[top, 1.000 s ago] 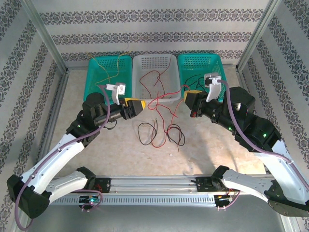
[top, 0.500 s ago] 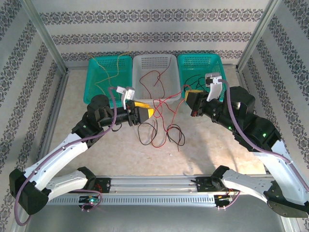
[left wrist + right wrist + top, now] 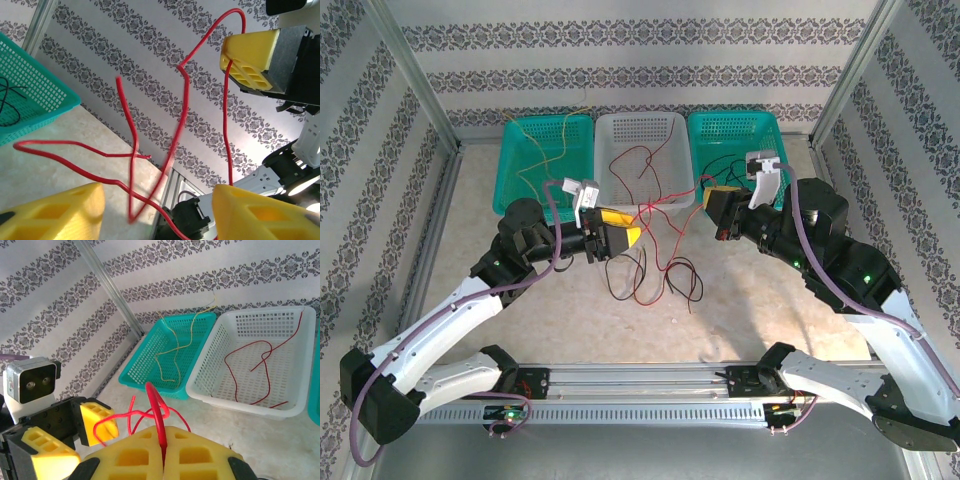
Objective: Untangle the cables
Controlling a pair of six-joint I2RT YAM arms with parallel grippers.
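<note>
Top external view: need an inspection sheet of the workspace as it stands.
Surface: beige marbled tabletop.
Job's things: raised red cable strung between the claws; black and red loops on the tabletop; yellow cable in left teal basket; second red cable in white basket; black cable in right teal basket.
Clutter: nothing seen.
Grippers: left claw open, raised red cable passing between its fingers; right claw shut on raised red cable.
Cables: purple arm hoses along both arms.
Surroundings: patterned walls, metal frame posts.
</note>
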